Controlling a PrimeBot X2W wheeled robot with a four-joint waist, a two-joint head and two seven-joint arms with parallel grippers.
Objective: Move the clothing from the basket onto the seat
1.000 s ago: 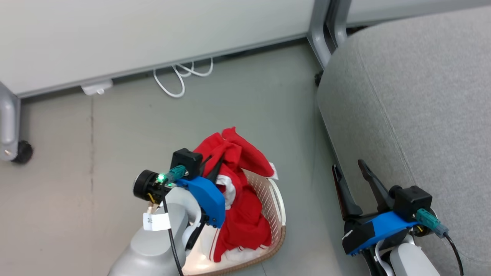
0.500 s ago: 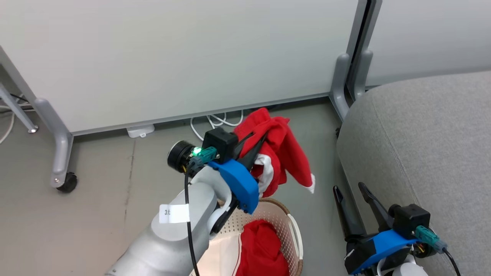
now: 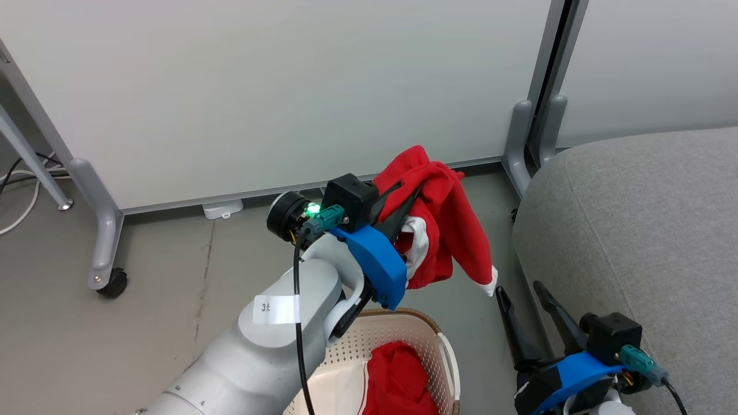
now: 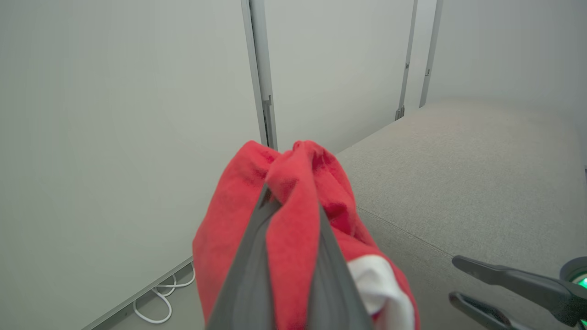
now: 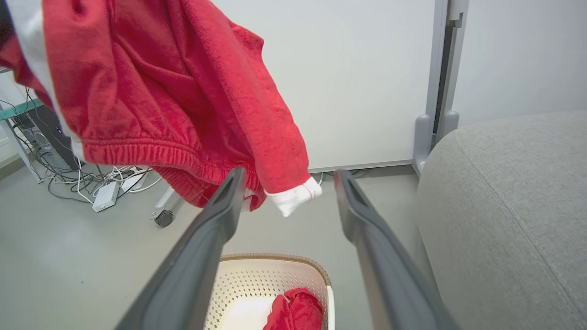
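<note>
**A:** Which step is this?

**B:** The carry, I'd say. The left tool (image 3: 403, 193) is pinched tight on a bunch of the red top (image 3: 455, 230). The top hangs in the air, clear of the basket (image 3: 429, 324) at its six o'clock. It is not touching the seat (image 3: 634, 230) at its three o'clock.

**A:** And the right tool (image 3: 519, 286)?

**B:** Spread wide, holding nothing. It sits low, at about five o'clock of the top, just beside the seat's edge. The top's white cuff dangles near its fingertips.

**A:** What does the next move call for?

**B:** Probably a grip on the hanging top with the right tool, with the top kept high enough that the hanging sleeve clears the seat's rounded edge. Then the left tool lets go.

**A:** Would that finish the job?

**B:** No. A second red piece (image 3: 400, 374) lies in the basket, so by my reckoning more than half is left.
</note>
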